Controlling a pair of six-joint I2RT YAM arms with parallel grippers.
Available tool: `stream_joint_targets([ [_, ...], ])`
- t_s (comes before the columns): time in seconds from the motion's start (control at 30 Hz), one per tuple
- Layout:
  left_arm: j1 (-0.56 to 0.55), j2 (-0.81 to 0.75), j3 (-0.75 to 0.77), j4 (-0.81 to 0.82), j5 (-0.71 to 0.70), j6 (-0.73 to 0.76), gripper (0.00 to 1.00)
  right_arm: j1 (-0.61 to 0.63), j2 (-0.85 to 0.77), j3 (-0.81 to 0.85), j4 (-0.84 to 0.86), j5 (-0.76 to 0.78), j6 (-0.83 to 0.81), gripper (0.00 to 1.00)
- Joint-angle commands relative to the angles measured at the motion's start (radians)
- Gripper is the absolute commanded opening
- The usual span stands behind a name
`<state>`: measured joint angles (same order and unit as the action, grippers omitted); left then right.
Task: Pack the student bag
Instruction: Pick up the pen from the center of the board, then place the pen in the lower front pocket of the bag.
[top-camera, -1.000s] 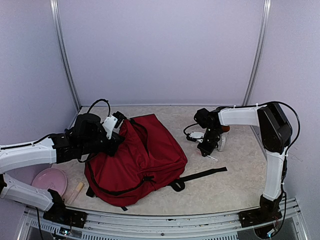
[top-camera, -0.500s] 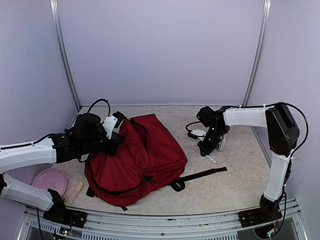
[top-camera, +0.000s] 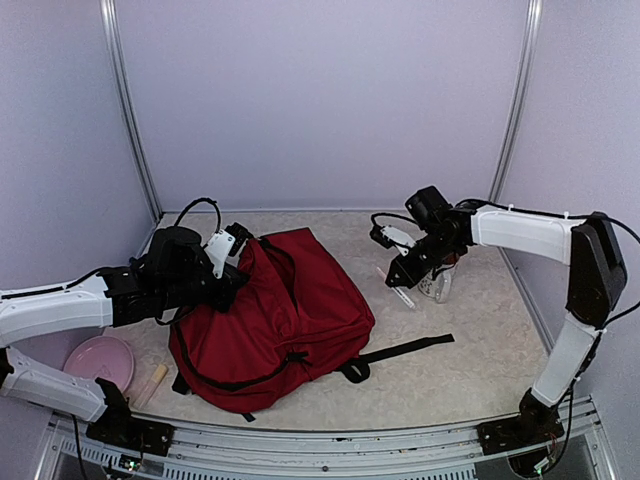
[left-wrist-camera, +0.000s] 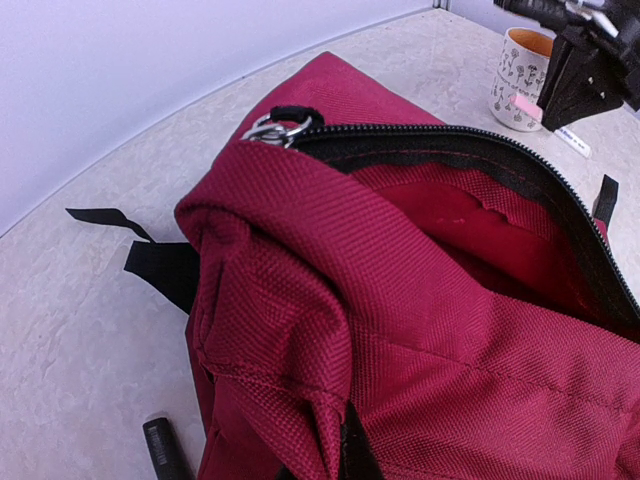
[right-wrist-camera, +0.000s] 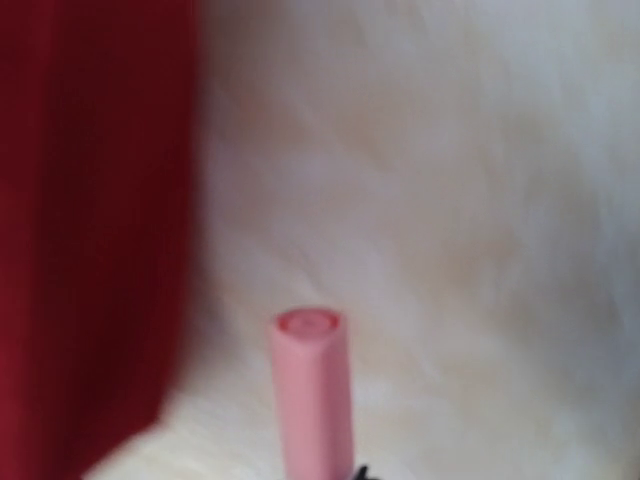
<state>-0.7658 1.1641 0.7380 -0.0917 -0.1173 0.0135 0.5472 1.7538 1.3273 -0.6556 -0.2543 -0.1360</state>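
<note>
- The student bag (top-camera: 285, 305) is lying on the tabletop (top-camera: 480, 330), left of centre, with its main zip undone.
- The left gripper (top-camera: 228, 262) is pressing together on the fabric at the bag's upper rim. It appears to be lifting the rim so that the mouth is gaping toward the other arm.
- The right gripper (top-camera: 405, 275) is pinching a slim pink-capped pen (right-wrist-camera: 310, 390). It is hanging above the tabletop between the bag and a patterned mug (left-wrist-camera: 520, 65), and the pen is probably meant for the opening.
- Inside the bag, only red lining is showing; the deeper part is hidden.
- The mug is standing upright, well right of the bag, and its contents cannot be made out.
- A pink plate (top-camera: 100, 360) is sitting near the bag's left side.
</note>
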Motion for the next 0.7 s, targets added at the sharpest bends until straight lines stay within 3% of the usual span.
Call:
stream_joint_targets([
  [0.0,-0.01,-0.024,0.035,0.05,0.01,0.02,0.0,0.043,-0.106,-0.008,0.153,-0.178,0.056,0.0],
  [0.2,-0.01,-0.019,0.038,0.044,0.009,0.019,0.0,0.163,-0.199,-0.007,0.403,-0.323,0.164,0.0],
  [0.33,-0.009,-0.024,0.037,0.05,0.017,0.014,0.0,0.264,-0.226,-0.073,0.762,-0.374,0.288,0.0],
  [0.47,-0.001,-0.029,0.035,0.058,0.041,0.004,0.0,0.351,-0.158,-0.095,1.032,-0.276,0.345,0.0],
  [0.67,-0.001,-0.035,0.032,0.058,0.043,0.0,0.0,0.38,0.01,-0.006,1.047,-0.078,0.324,0.0],
])
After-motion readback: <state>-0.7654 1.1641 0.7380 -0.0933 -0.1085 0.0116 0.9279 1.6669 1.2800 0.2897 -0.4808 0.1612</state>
